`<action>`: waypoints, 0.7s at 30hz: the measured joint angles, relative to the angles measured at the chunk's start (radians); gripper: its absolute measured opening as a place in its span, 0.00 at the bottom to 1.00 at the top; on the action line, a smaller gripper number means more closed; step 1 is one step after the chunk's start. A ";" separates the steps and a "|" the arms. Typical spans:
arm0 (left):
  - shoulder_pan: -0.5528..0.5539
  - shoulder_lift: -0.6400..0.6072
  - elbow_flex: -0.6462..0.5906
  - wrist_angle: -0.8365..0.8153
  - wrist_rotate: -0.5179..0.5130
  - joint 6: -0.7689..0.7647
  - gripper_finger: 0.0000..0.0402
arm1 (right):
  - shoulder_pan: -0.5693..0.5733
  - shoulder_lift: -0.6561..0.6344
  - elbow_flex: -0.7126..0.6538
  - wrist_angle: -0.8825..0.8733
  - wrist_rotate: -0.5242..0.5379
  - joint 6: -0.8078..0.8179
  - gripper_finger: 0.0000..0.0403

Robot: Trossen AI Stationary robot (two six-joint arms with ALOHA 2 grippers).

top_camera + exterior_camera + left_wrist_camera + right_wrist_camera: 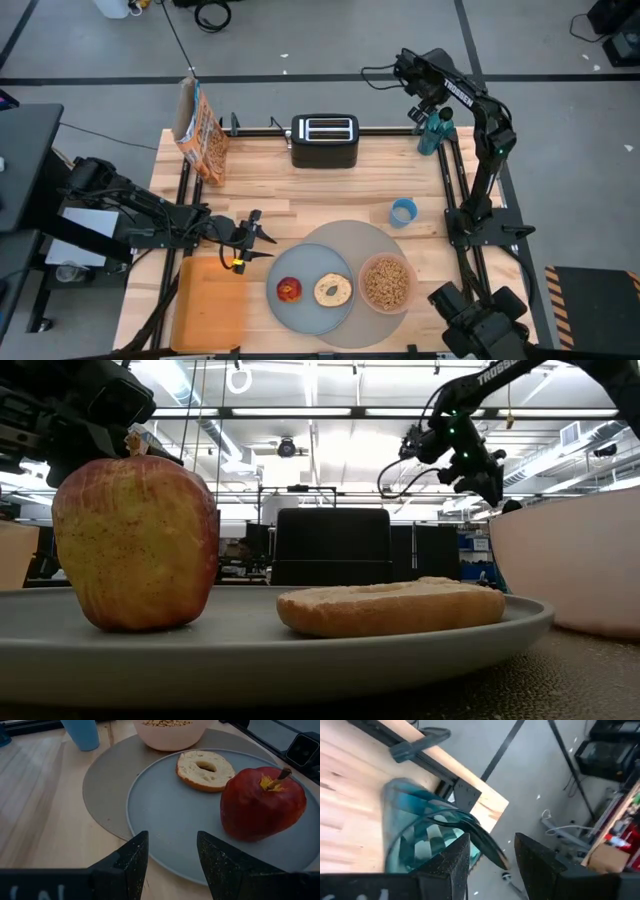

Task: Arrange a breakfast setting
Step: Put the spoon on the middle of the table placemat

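The left gripper (262, 241) hovers at the upper left of the plate (310, 305), jaws apart and empty. On the plate sit the apple (290, 290) and bagel (332, 290). The right gripper (428, 108), jaws apart, hangs over a teal cup (435, 133).

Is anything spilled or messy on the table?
Nothing looks spilled. The apple and bagel half sit neatly on the grey plate, and the cereal stays inside the pink bowl. The cereal box stands upright with its top open.
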 joint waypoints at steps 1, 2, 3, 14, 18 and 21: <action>0.000 0.000 0.000 0.000 0.000 -0.001 0.44 | -0.010 0.000 0.000 0.000 -0.003 -0.006 0.40; 0.000 0.000 0.000 0.000 0.000 -0.005 0.44 | -0.017 0.000 -0.003 0.002 0.004 -0.014 0.40; 0.000 0.000 0.000 -0.001 0.000 -0.011 0.44 | -0.022 0.000 -0.011 0.001 0.020 -0.024 0.40; 0.000 0.000 0.000 -0.016 -0.001 -0.022 0.44 | -0.034 0.000 -0.116 0.000 0.066 -0.093 0.39; 0.000 0.000 0.000 -0.016 -0.001 -0.022 0.44 | -0.035 0.000 -0.116 0.000 0.066 -0.075 0.37; 0.000 0.000 0.000 -0.016 -0.002 -0.022 0.44 | -0.035 0.000 -0.116 0.000 0.066 -0.074 0.34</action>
